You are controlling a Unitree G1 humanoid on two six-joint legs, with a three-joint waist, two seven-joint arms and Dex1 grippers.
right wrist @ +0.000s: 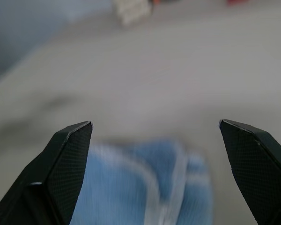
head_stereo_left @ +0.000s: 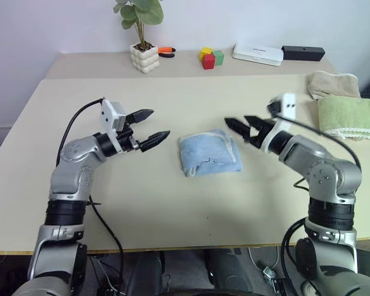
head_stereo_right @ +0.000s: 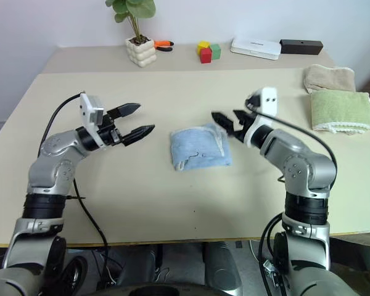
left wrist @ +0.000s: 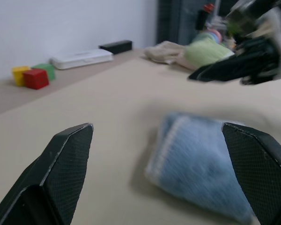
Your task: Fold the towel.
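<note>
Both grippers, left (head_stereo_left: 155, 124) and right (head_stereo_left: 239, 124), spread wide, empty, flanking folded towel (head_stereo_left: 208, 153) mid-table (head_stereo_left: 172, 203), probably just let go.

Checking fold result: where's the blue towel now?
The blue towel lies folded on the table, mid-scene in the head view, between the open left gripper and right gripper, touching neither.

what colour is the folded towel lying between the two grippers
Light blue terry-cloth towel; clearest in the left eye view.
</note>
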